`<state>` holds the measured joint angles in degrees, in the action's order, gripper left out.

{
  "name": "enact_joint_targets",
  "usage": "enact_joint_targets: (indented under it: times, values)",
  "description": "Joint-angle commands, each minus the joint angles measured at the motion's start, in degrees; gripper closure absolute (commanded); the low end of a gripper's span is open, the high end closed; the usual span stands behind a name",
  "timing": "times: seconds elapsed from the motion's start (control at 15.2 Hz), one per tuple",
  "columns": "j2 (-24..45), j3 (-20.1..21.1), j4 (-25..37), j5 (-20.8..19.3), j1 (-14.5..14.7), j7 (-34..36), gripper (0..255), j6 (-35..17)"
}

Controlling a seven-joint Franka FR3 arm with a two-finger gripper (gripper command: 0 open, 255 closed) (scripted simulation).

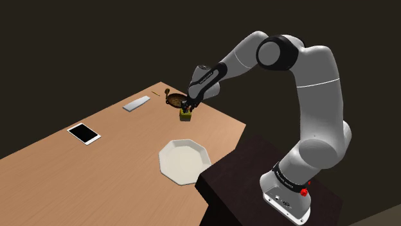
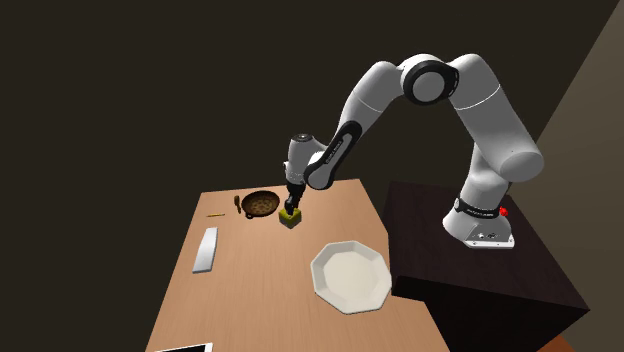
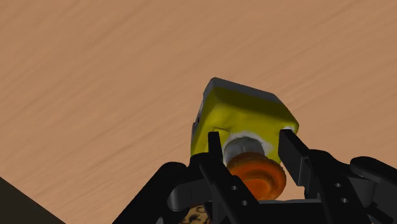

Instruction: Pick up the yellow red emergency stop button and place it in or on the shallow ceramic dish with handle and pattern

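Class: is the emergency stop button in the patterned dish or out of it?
Out. The emergency stop button sits beside the dish, over bare tabletop, clasped by the fingers.

Shoulder view sits beside and a little behind the stand (image 1: 247, 176), up high, looking down across the wooden table (image 1: 77, 173). Second exterior view hangs off the table's tablet (image 2: 185, 348) end, looking along it from above, stand at its right. Both take in the whole arm (image 1: 315, 83) and the white plate (image 1: 184, 160). Wrist view rides the hand, pressed close over the emergency stop button (image 3: 245, 114) and bare wood
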<state>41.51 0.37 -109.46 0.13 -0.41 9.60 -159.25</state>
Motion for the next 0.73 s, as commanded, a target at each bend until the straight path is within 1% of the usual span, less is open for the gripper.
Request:
enact_joint_targets:
  times: [0.0, 0.33, 0.66]
  values:
    - [0.1, 0.0, -0.1, 0.0, 0.0, 0.0, 255, 0.0]
    - [0.2, 0.0, 0.0, 0.0, 0.0, 0.0, 255, 0.0]
    - [-3.3, 0.0, -1.3, 0.0, 0.0, 0.0, 255, 2.2]
